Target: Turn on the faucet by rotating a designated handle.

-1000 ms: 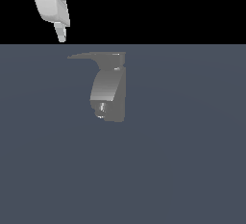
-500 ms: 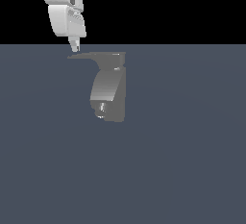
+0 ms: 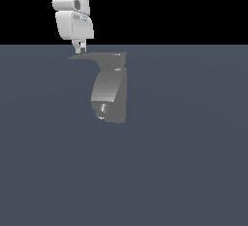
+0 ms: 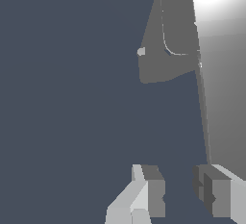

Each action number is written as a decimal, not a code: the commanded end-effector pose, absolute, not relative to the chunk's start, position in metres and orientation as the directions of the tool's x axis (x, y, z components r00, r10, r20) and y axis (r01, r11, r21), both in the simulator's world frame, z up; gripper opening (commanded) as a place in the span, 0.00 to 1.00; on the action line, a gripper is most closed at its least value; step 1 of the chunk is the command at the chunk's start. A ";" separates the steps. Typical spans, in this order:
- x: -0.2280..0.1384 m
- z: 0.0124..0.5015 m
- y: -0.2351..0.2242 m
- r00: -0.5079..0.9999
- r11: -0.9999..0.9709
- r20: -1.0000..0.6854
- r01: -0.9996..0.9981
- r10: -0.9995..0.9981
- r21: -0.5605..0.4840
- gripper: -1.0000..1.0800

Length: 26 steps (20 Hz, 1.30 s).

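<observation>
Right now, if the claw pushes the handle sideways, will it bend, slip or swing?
The handle looks like thin stiff metal, so probably no bending. Fixed atop the faucet, it likely swings. The open claw sits at its narrow tip and could slip off.

Counter (image 3: 193, 162): a flat, matte slate-blue surface, lying bare and filling the lower part of the exterior view.
Background (image 3: 184, 7): showing plain black beyond the counter's far edge.
</observation>
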<state>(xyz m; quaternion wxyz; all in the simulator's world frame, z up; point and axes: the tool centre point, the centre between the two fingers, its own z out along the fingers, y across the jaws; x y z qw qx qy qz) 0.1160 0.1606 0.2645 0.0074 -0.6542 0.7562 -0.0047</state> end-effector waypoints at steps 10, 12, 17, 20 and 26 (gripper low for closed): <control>0.120 0.265 0.159 -0.169 0.169 -0.007 -0.985 -0.986 -0.019 0.00; 0.115 0.264 0.160 -0.169 0.169 -0.007 -0.985 -0.986 -0.018 0.00; 0.103 0.262 0.161 -0.171 0.171 -0.006 -0.985 -0.985 -0.016 0.00; 0.095 0.261 0.162 -0.172 0.172 -0.006 -0.985 -0.985 -0.015 0.00; 0.079 0.258 0.165 -0.174 0.174 -0.004 -0.985 -0.985 -0.011 0.00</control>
